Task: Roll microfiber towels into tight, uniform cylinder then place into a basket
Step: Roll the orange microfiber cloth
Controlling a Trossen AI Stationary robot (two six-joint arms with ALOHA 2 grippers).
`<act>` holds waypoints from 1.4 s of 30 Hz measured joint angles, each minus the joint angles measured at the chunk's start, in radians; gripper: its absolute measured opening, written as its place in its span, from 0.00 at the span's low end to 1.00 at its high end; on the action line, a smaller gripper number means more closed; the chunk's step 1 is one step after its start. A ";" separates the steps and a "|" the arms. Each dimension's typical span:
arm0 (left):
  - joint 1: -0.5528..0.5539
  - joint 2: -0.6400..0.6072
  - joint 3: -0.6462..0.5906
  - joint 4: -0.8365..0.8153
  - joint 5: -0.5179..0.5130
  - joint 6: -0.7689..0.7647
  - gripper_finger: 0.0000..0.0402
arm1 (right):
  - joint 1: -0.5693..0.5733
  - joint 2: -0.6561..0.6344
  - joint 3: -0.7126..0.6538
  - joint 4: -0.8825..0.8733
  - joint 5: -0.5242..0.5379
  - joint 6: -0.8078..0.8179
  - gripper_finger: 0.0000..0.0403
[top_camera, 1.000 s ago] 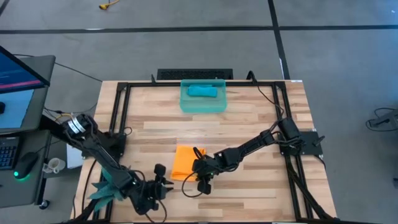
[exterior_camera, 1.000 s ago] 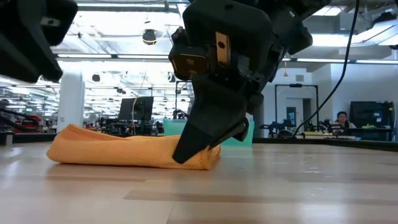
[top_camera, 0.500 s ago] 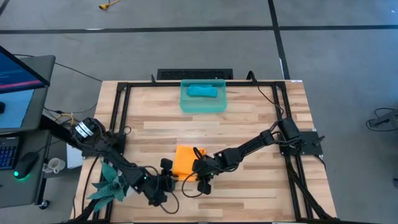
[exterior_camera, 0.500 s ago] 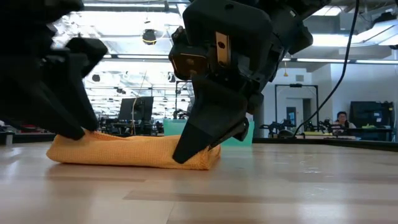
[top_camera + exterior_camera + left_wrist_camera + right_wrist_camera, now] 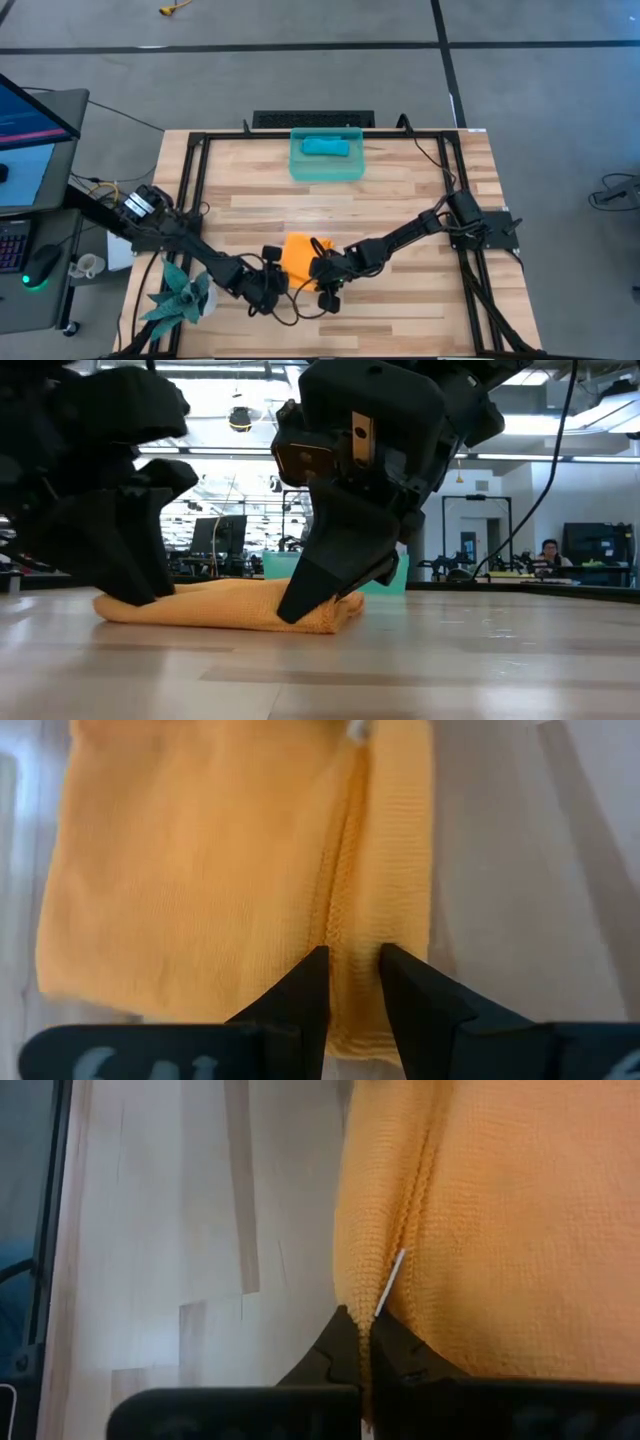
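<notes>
The teal-blue towel (image 5: 325, 147) already lies rolled in the basket (image 5: 300, 168), while the orange towel (image 5: 298, 256) remains flat-folded on the table (image 5: 400, 190), its edges pinched by the right gripper (image 5: 322, 272), fingers pressed together, and the left gripper (image 5: 272, 282), fingers slightly apart.

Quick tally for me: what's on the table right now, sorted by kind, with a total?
Towels: 2, orange towel between the left gripper and right gripper, teal-blue towel in the basket
Basket: 1, teal-green basket
Plant figure: 1, spiky plant figure
Total: 4
</notes>
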 joint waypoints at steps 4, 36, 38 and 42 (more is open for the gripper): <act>0.028 -0.002 0.001 -0.008 0.063 -0.002 0.22 | 0.004 0.000 0.000 0.001 0.002 -0.004 0.03; 0.024 -0.004 0.140 -0.087 0.323 -0.262 0.22 | 0.074 -0.006 -0.002 -0.009 -0.096 0.074 0.03; 0.010 -0.004 0.164 -0.104 0.222 -0.211 0.22 | 0.076 -0.006 -0.002 -0.009 -0.096 0.080 0.03; -0.019 0.001 0.173 -0.069 0.023 -0.115 0.22 | 0.085 -0.006 -0.002 -0.006 -0.090 0.083 0.03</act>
